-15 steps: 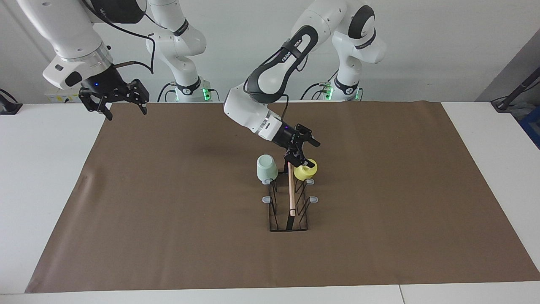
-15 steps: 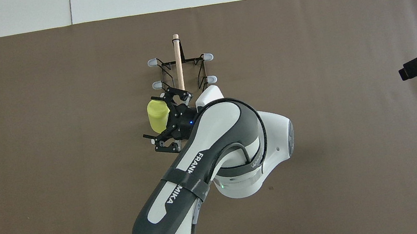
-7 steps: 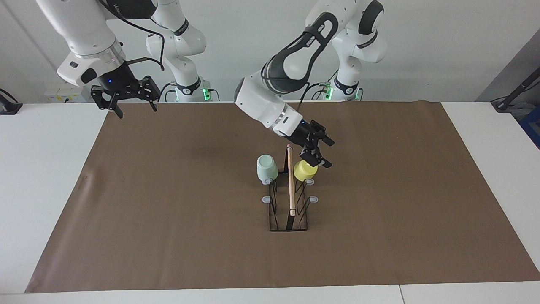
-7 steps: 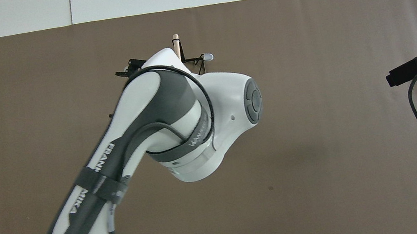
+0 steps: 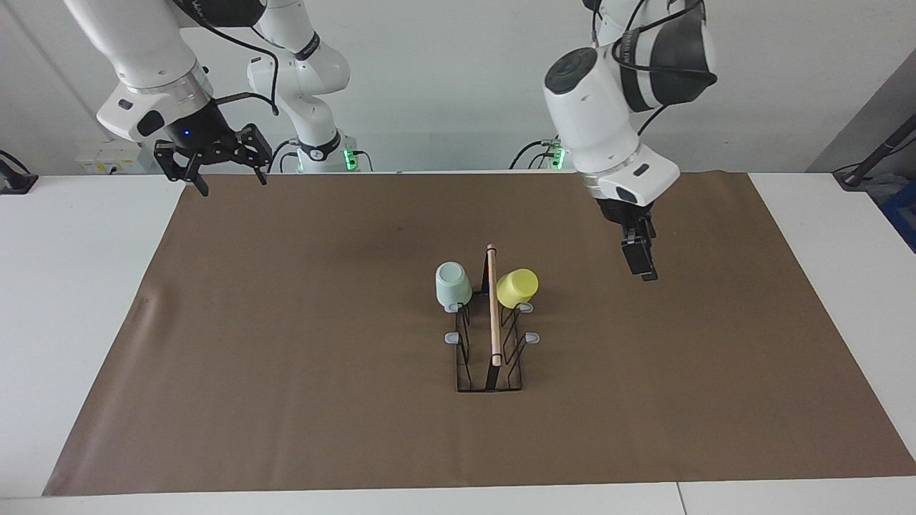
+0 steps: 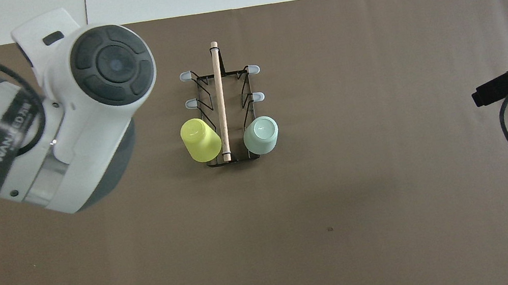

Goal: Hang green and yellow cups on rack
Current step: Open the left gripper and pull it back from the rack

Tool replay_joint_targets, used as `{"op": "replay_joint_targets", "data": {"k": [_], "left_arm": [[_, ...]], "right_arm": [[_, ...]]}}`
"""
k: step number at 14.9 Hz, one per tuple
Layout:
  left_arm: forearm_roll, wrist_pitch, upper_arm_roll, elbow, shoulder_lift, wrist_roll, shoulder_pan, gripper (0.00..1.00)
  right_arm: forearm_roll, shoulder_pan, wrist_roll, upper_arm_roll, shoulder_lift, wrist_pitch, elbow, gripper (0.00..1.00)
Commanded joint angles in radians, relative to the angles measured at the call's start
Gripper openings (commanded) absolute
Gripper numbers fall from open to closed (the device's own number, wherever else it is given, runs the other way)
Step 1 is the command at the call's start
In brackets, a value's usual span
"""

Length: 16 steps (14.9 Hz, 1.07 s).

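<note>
The black wire rack with its wooden rod stands mid-mat. The pale green cup hangs tilted on the peg nearest the robots, on the right arm's side. On the matching peg toward the left arm's end hangs the yellow cup. My left gripper hovers over bare mat beside the rack toward the left arm's end, seen edge-on, open and holding nothing. In the overhead view its own arm hides it. My right gripper waits open and empty over the mat's corner nearest its base.
Brown mat covers most of the white table. Four grey-tipped pegs of the rack carry nothing. In the overhead view the left arm's bulky wrist covers the mat beside the rack.
The left gripper has drawn back from the yellow cup, risen and swung toward its own end of the table. The yellow cup stays on its peg. The right gripper shifted slightly.
</note>
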Motion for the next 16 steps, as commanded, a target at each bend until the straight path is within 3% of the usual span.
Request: {"op": "replay_joint_targets", "data": {"k": [1, 7, 10, 16], "left_arm": [[-0.146, 0.074, -0.016, -0.066, -0.072, 0.242, 0.125, 1.00], [-0.387, 0.100, -0.016, -0.114, -0.111, 0.768, 0.274, 1.00], [-0.540, 0.120, -0.002, -0.205, -0.182, 1.127, 0.357, 1.00], [-0.574, -0.013, 0.003, -0.224, -0.222, 1.523, 0.385, 1.00]], "right_arm": [[-0.006, -0.070, 0.018, 0.069, -0.008, -0.016, 0.003, 1.00], [-0.006, -0.062, 0.022, 0.069, -0.008, -0.015, 0.001, 1.00], [-0.006, -0.067, 0.022, 0.069, -0.008, -0.015, 0.001, 1.00], [-0.006, -0.062, 0.031, 0.069, -0.010, -0.010, 0.000, 1.00]]}}
